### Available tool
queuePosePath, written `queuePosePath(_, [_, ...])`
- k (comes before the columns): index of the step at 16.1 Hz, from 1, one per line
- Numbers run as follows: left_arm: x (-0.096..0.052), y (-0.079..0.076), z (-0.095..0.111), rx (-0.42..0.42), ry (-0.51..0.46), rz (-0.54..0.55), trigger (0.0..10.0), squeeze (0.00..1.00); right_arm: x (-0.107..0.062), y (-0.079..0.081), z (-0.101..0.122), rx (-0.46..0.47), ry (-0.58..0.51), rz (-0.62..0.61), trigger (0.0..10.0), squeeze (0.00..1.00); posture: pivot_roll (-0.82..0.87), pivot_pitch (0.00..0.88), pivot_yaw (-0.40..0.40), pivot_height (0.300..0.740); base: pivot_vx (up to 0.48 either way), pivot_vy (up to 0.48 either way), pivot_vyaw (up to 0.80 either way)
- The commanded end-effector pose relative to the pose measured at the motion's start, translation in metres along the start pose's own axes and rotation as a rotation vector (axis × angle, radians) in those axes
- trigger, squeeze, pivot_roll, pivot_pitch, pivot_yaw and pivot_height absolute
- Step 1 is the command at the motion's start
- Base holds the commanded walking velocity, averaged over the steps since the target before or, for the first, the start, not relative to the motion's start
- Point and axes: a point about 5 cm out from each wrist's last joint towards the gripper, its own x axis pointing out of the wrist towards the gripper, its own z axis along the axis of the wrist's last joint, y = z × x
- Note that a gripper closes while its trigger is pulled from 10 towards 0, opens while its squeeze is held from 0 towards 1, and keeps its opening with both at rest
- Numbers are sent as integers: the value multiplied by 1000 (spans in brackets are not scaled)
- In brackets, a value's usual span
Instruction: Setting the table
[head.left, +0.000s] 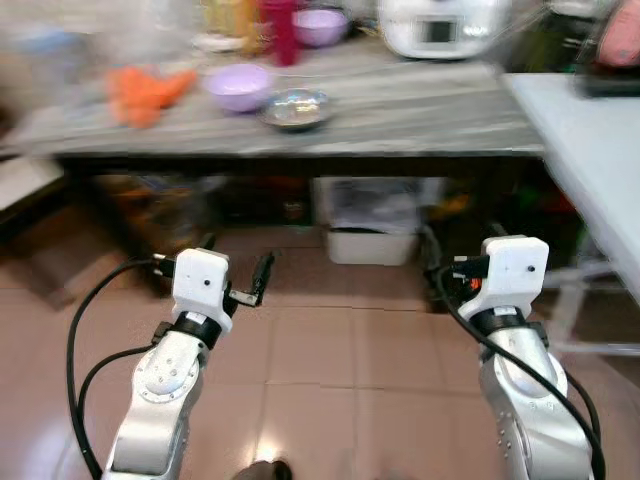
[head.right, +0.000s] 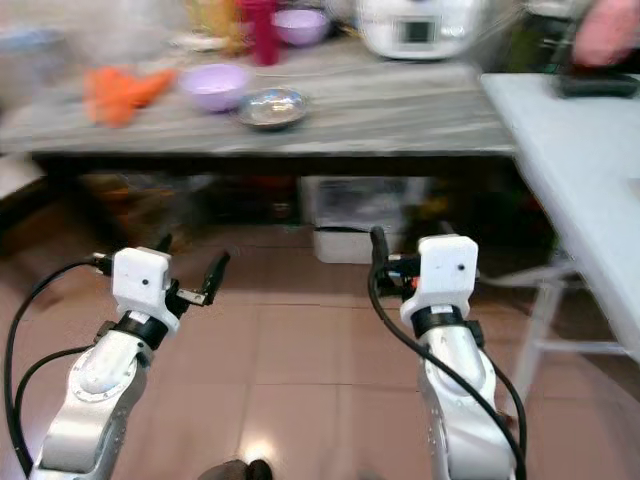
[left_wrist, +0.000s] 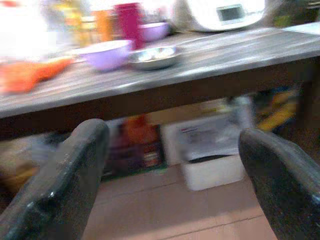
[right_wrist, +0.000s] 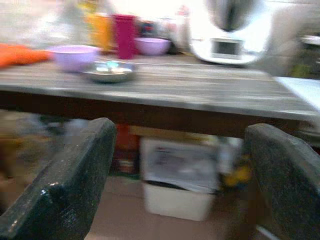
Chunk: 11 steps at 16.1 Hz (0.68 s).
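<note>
I am steering the robot toward a long grey counter (head.left: 400, 110) with both arms raised in front of it over the tiled floor (head.left: 320, 340), and the frames are smearing with the motion. The left gripper (left_wrist: 170, 180) and the right gripper (right_wrist: 177, 175) are both carrying nothing, each with its two black fingers standing wide apart and aimed at the counter's dark front edge. The tableware I am after is sitting on the counter, well apart from both grippers: a lilac bowl (head.left: 238, 86), a small metal bowl (head.left: 296, 108) just beside it, a second purple bowl (head.left: 320, 26) further back near a red cup (head.left: 278, 28), and a white cooker (head.left: 440, 28) toward the right. A few carrots are lying left of the lilac bowl. A white table (head.left: 590, 150) is running along the robot's right, with a pink object (head.left: 620, 38) at its far end. As I judge it, the risks are these: the grippers are riding just above the counter top, so letting them sink while walking on could drive the fingers into its edge; the blur is making the bowls hard to place; the right arm could clip the white table; and the storage box (head.left: 375, 225) under the counter could catch a foot.
</note>
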Motion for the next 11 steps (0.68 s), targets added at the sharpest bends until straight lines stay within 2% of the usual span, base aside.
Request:
queuePosePath(1, [0, -2, 2, 5, -4, -19, 10000, 0, -4, -2, -3, 2, 13, -14, 10000, 0, -152, 155, 57, 740, 0, 0, 0])
queuePosePath(4, [-1, -3, 3, -15, -3, -41, 10000, 0, -5, -3, -4, 5, 19, -24, 10000, 0, -151, 159, 61, 740, 0, -196, 0])
queuePosePath(11, [1, -5, 5, -33, -8, -68, 10000, 0, -4, -4, -4, 3, 19, -32, 10000, 0, -148, 159, 65, 740, 0, -401, 0])
